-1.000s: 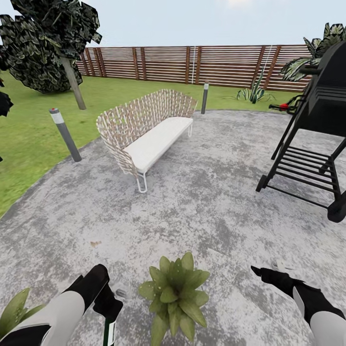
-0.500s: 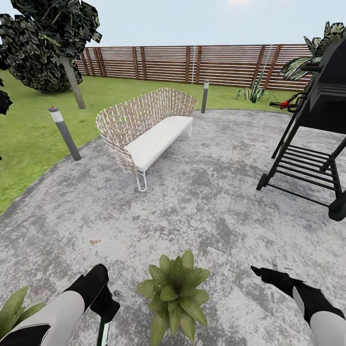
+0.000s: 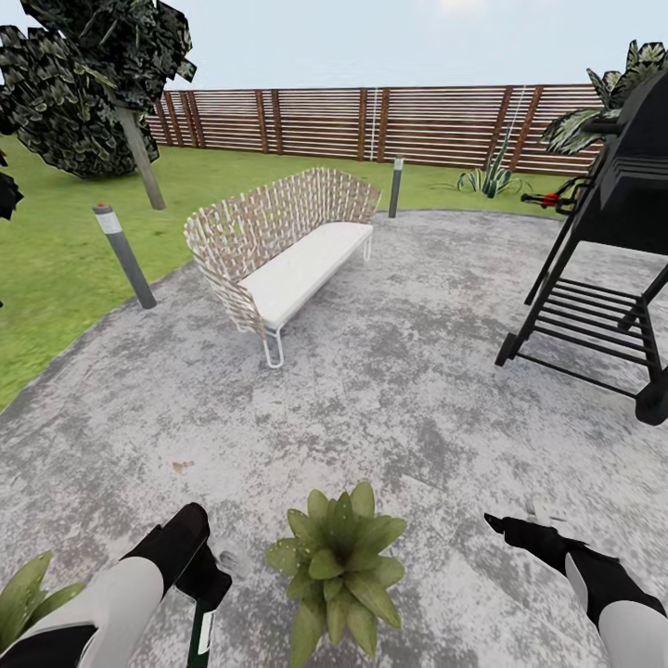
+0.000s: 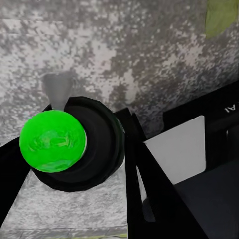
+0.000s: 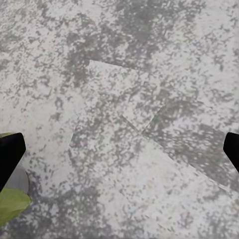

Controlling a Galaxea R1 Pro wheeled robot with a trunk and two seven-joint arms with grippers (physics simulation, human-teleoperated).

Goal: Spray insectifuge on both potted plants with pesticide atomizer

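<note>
My left gripper (image 3: 206, 592) is shut on the pesticide atomizer (image 3: 201, 635), low at the left of the head view. Its green-and-white body points down and its pale nozzle head (image 3: 227, 559) faces the paving. The left wrist view looks along the black fingers (image 4: 144, 174) clamped around the atomizer's round green end (image 4: 52, 141). One potted plant (image 3: 339, 566) stands on the paving between my arms, just right of the atomizer. A second potted plant (image 3: 23, 598) shows a few leaves at the lower left corner. My right gripper (image 3: 506, 526) hangs open and holds nothing, its fingertips (image 5: 10, 154) spread wide over bare paving.
A woven bench (image 3: 288, 250) stands ahead on the grey paving (image 3: 390, 390). A black grill (image 3: 612, 241) is at the right. Bollards (image 3: 123, 260) (image 3: 396, 188) line the patio edge, with grass (image 3: 46, 269), a dark tree (image 3: 93, 83) and a wooden fence (image 3: 371, 125) behind.
My left gripper has shifted slightly to the left with the atomizer, whose body now hangs a little more steeply. The right arm has stayed still.
</note>
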